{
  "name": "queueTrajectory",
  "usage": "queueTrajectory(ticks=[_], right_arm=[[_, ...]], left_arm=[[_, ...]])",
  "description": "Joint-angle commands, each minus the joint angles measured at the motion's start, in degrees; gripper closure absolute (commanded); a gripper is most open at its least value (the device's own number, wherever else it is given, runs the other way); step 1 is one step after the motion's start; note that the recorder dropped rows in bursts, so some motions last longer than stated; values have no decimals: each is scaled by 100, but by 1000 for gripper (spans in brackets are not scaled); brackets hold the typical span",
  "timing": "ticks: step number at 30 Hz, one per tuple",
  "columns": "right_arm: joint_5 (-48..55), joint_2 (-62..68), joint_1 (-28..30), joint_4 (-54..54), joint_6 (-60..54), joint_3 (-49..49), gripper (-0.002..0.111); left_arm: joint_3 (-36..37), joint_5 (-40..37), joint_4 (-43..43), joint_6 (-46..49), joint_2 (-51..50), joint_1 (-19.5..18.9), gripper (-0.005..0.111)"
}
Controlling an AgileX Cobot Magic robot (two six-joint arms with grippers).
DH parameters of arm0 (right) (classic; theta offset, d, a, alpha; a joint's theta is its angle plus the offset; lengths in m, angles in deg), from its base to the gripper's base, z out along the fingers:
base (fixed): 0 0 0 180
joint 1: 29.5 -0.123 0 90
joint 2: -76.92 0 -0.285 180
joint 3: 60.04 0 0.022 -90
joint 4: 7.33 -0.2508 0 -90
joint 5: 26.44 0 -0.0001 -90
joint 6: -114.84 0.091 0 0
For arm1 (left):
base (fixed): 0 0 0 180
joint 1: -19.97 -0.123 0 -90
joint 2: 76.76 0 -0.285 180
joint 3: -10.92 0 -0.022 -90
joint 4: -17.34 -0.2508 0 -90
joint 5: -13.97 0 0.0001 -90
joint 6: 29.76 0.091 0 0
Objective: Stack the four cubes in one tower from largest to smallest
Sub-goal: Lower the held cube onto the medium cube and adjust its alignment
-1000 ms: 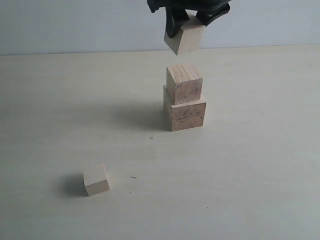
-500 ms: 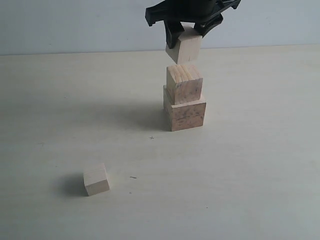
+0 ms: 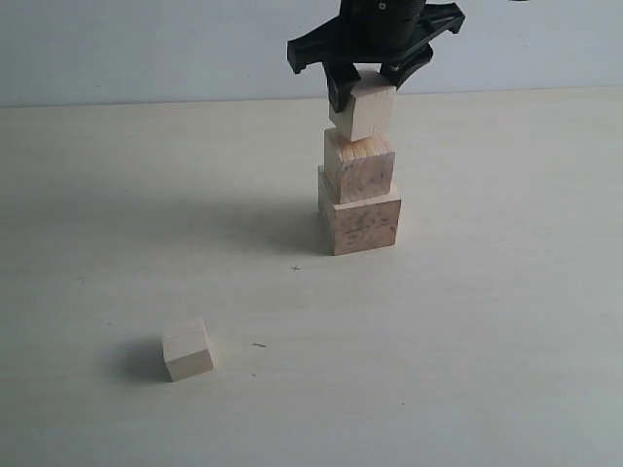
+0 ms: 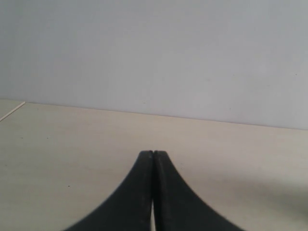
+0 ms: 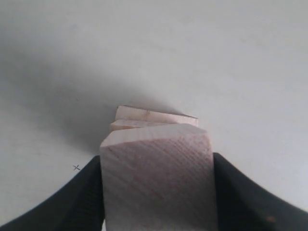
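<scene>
Robot at work: the black right gripper (image 3: 365,86) of a two-armed machine clasps a pale light-wood cube (image 3: 364,112) between its jaws, which stand partly open, spread just to the block's width and pressed against two opposite faces. In the right wrist view the same cube (image 5: 156,183) fills the gap between the dark fingers (image 5: 72,207), its diagonal grain plain to see. Directly beneath the jaws stands the unfinished tower (image 3: 360,195): a striped end-grain wooden cube (image 3: 360,167) seated on a large mottled wooden cube (image 3: 360,222), the wider block at the bottom on the cream-coloured table (image 3: 487,341). The gripped cube sits slightly askew, one corner turned toward the camera, with its underside at the striped block's top face; whether the two touch cannot be told. Past the held cube, the wrist camera catches the edges of both stacked blocks. A small pale wooden cube (image 3: 187,348) lies alone on the table, well apart from the jaws, far below them and off to the left arm's side. The black left gripper (image 4: 153,161) appears only in its own wrist view, its jaws shut tip to tip with nothing between them, pointing over the tabletop toward a grey-blue wall (image 4: 154,53).
</scene>
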Motion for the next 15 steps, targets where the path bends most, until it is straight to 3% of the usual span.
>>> queueTrajectory(ticks=[1, 15], right_arm=[[-31, 27, 15, 43, -3, 75, 108], [-31, 46, 15, -105, 7, 75, 108]], left_arm=[[21, 4, 32, -12, 38, 38, 107], [21, 4, 32, -12, 38, 38, 107]])
